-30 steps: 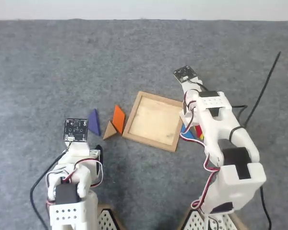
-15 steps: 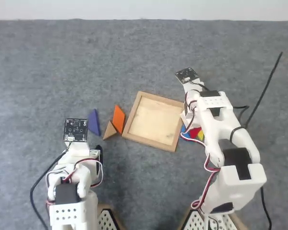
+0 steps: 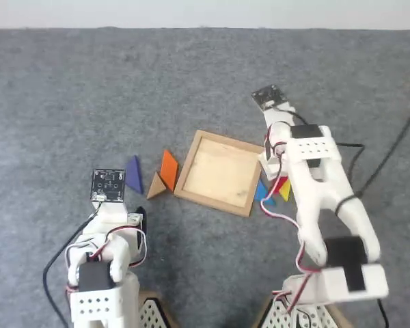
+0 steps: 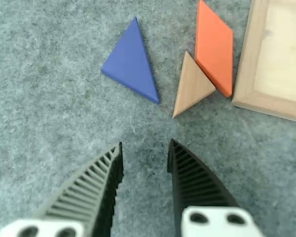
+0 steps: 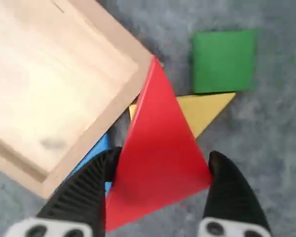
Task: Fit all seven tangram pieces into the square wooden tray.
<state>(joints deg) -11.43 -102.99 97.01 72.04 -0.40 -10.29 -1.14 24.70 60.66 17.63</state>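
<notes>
The square wooden tray [image 3: 188,164] lies mid-table with nothing in it. My right gripper [image 5: 163,157] is shut on a red triangle [image 5: 160,148], held over the tray's right rim [image 5: 113,118]. Under it lie a yellow triangle [image 5: 202,111], a green square [image 5: 222,60] and a light blue piece [image 5: 99,145]. From above, the red triangle [image 3: 281,183], yellow triangle [image 3: 285,192] and blue piece [image 3: 261,191] show beside the tray. My left gripper [image 4: 144,145] stands open, short of a dark blue triangle [image 4: 130,64], a tan triangle [image 4: 191,86] and an orange parallelogram [image 4: 214,47].
Grey carpet covers the table. The dark blue triangle [image 3: 134,175], tan triangle [image 3: 156,186] and orange parallelogram [image 3: 169,169] sit close together just left of the tray. A black cable [image 3: 389,147] runs along the right side.
The right arm has shifted a little to the right and away with the red triangle, uncovering more of the pieces beside the tray. The left arm has not moved.
</notes>
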